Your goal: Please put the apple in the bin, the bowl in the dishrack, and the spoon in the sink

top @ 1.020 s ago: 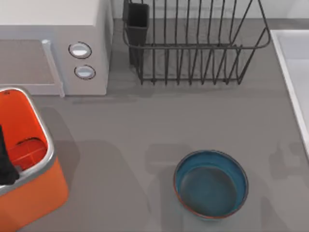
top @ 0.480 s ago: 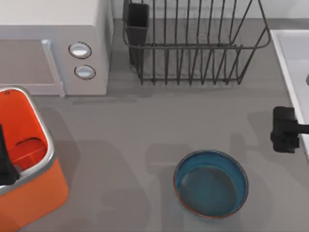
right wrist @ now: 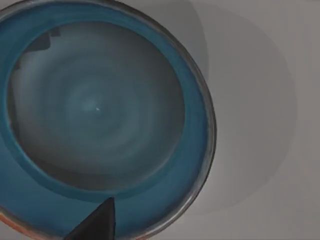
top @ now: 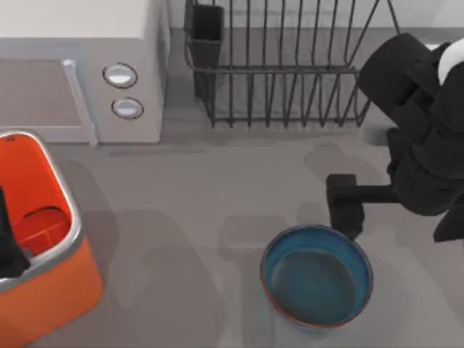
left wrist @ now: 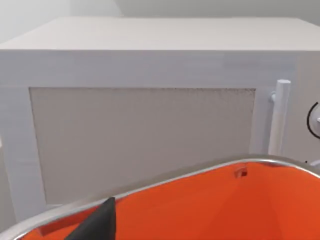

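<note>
Right arm: stretched in from the worktop's right side, its black bulk seen in front of the dishrack's right end, the forearm reaching left toward the bowl.
Right pincer: seen just above the bowl's upper right rim in the top view; whether its fingers are spread or pressed together cannot be told.
Bowl: upright on the grey worktop, in front of the dishrack and well apart from it; nothing is seen inside it in the right wrist view.
Left pincer: seen as a dark shape over the bin, at the worktop's left edge; its finger state cannot be told.
Bin: orange walls and silver rim seen in the left wrist view, with the microwave just behind it; a rounded red shape, possibly the apple, lies inside.
Dishrack: no dishes seen between the bars, a dark cutlery cup at its left corner beside the microwave.
</note>
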